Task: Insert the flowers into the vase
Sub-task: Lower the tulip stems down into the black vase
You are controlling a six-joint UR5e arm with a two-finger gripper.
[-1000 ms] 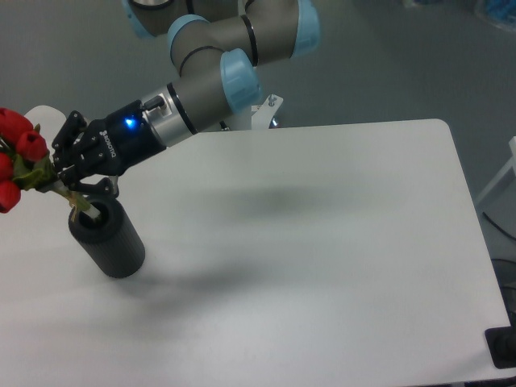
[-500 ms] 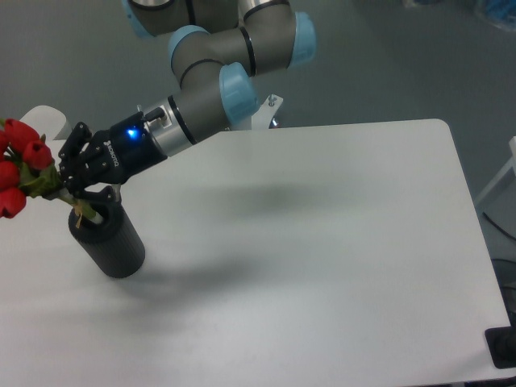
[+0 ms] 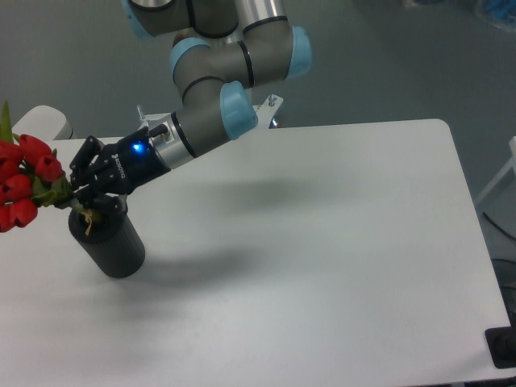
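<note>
The vase (image 3: 113,243), a dark grey-black cylinder, stands tilted-looking at the left of the white table. The flowers (image 3: 24,179), red buds on green stems, lean out to the left at the frame's edge, their stem ends reaching down into the vase's mouth. My gripper (image 3: 79,193) sits just above the vase's rim, shut on the flower stems. The arm reaches in from the upper middle, a blue light glowing on its wrist.
The white table (image 3: 322,242) spreads to the right and front, with its edge running along the right side. A white rounded object (image 3: 48,121) shows behind the flowers at far left. A dark item (image 3: 504,348) sits at the lower right corner.
The gripper has lowered slightly and shifted right toward the vase's mouth, carrying the stems deeper in. The red buds have moved down and tilted closer to level.
</note>
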